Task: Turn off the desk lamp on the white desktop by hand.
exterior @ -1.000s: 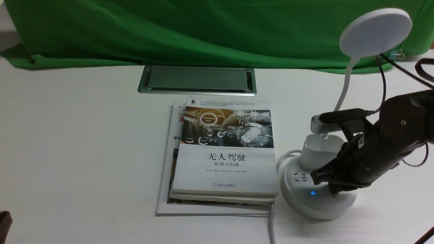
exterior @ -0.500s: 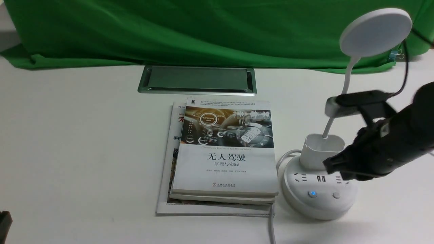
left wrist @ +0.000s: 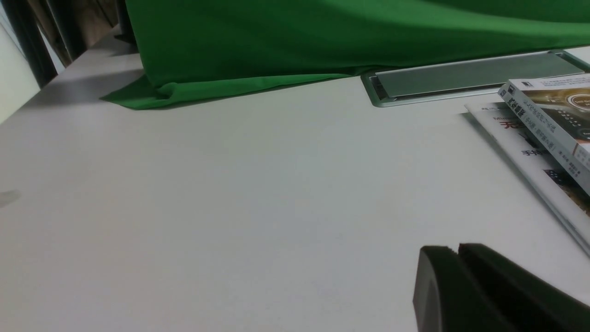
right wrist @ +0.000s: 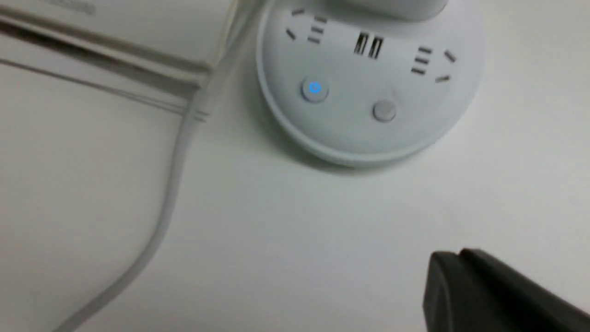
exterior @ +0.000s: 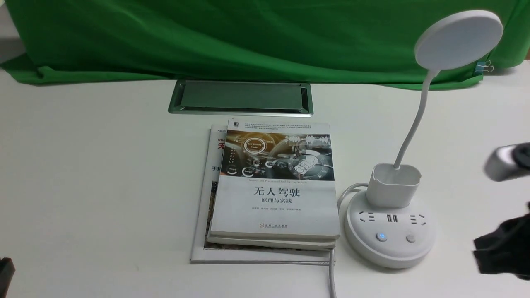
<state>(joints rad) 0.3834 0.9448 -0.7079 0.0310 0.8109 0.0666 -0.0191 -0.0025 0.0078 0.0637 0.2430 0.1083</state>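
You're looking at a smooth, matt white bench [exterior: 103, 174] with a metal cable hatch [exterior: 242, 96], softly folded green cloth [exterior: 248, 37], paper books [exterior: 277, 207] with a slightly glossy printed cover, and a desk lamp [exterior: 391, 248] in smooth, satin white plastic.

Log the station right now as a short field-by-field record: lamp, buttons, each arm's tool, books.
lamp head: white disc, looks unlit
lamp base: round, on the white desktop, sockets visible
left button: glowing blue
right button: unlit
right tool: shut, off to the right of the base, touching neither button
left tool: shut, nothing held
books: white-bordered book on top of the stack, left of the lamp
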